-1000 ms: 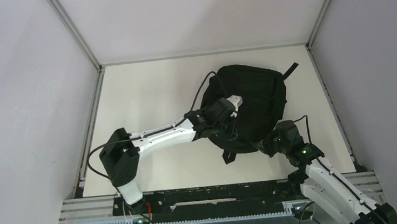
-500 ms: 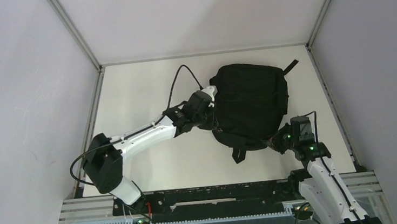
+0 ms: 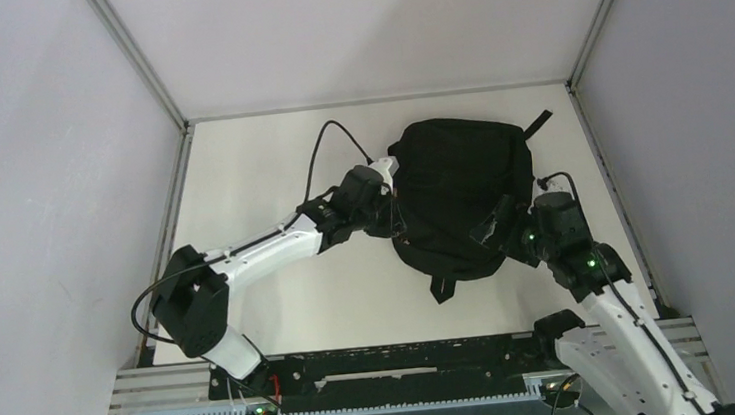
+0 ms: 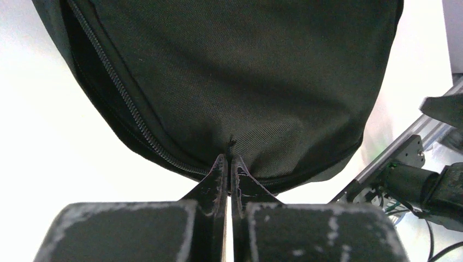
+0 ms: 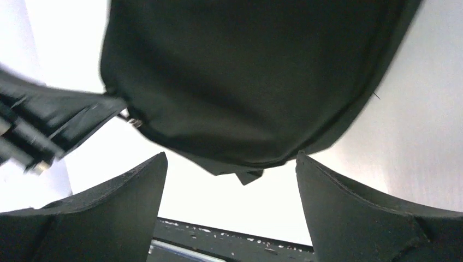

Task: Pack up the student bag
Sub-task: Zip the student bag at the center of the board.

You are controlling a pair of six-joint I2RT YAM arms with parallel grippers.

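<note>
The student bag [image 3: 462, 189], a black rounded backpack, lies flat at the back right of the table. My left gripper [image 3: 390, 177] is at the bag's left edge. In the left wrist view this gripper [image 4: 228, 158] is shut, its tips pinching a small black tab on the student bag [image 4: 245, 71] right at the zip line [image 4: 131, 120]. My right gripper [image 3: 498, 229] hovers at the bag's near right side. In the right wrist view this gripper [image 5: 229, 164] is wide open with nothing between its fingers, and the student bag [image 5: 245, 71] lies just beyond them.
A loose strap [image 3: 537, 127] sticks out at the bag's far right corner and a short strap end [image 3: 441, 286] at its near edge. The left arm's cable [image 3: 323, 151] loops over the table. Metal frame rails [image 3: 180, 174] border the white table [image 3: 260, 167].
My right gripper has gone from shut at the bag's near right edge to wide open and has moved farther in. My left gripper pulled from over the bag to its left edge.
</note>
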